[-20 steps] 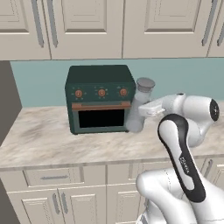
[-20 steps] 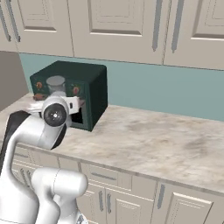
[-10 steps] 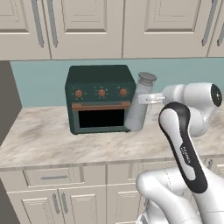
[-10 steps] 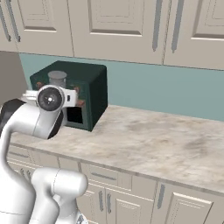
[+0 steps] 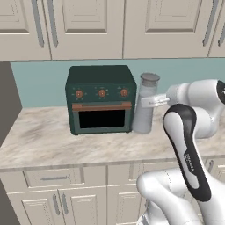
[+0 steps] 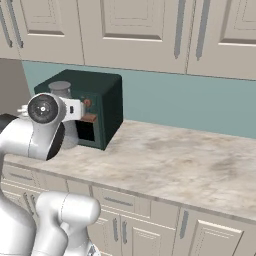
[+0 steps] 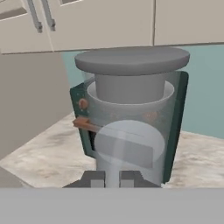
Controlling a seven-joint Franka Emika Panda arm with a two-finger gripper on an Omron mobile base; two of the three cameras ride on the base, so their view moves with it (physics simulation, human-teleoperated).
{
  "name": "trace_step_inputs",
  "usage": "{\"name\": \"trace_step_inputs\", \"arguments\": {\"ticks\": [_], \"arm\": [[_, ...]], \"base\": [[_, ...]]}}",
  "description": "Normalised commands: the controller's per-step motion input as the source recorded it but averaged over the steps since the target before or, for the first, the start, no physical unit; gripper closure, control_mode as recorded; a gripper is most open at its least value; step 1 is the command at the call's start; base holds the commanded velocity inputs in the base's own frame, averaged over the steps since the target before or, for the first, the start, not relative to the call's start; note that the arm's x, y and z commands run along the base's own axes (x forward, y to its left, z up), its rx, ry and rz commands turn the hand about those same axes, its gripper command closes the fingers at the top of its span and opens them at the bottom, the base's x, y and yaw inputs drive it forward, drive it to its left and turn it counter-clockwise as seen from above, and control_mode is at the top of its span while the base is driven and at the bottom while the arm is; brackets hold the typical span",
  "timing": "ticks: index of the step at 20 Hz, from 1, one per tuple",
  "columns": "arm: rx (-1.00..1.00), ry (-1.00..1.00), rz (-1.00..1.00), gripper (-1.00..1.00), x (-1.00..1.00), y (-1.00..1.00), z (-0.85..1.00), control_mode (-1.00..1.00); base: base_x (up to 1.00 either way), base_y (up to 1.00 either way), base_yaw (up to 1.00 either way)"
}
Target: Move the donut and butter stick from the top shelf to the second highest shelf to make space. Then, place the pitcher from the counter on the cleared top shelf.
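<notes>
The pitcher [image 5: 144, 107], a tall clear jug with a grey lid, stands upright just right of the oven, over the marbled counter [image 5: 44, 136]. I cannot tell whether its base touches the stone. My gripper [image 5: 154, 101] reaches in from the right and is shut on the pitcher's thin handle. In the hand view the pitcher [image 7: 131, 118] is right in front of me, with the handle between my gripper [image 7: 112, 178] fingertips. From the right base view the pitcher lid [image 6: 60, 88] shows above my arm. The donut, butter stick and both shelves are out of view.
A dark green toaster oven [image 5: 101, 99] sits on the counter against the teal wall, touching distance left of the pitcher. Cream upper cabinets [image 5: 110, 26] hang low overhead. A dark grey panel [image 5: 6, 101] borders the counter's left end. The counter [image 6: 175, 160] runs on to the right.
My elbow and forearm have swung to the right and the hand has risen a little, still shut on the pitcher's handle. The pitcher stays beside the oven, its lid slightly higher.
</notes>
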Motion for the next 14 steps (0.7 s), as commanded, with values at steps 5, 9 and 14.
{"name": "trace_step_inputs", "arguments": {"ticks": [5, 9, 14], "arm": [[-0.04, 0.00, 0.00, 1.00, -0.02, 0.00, 0.00, -1.00], [0.00, 0.00, 0.00, 1.00, 0.00, 0.00, 0.00, 1.00], [0.00, 0.00, 0.00, 1.00, 0.00, 0.00, 0.00, 1.00]], "base": [[0.00, 0.00, 0.00], [0.00, 0.00, 0.00], [-0.27, -0.04, 0.00]]}}
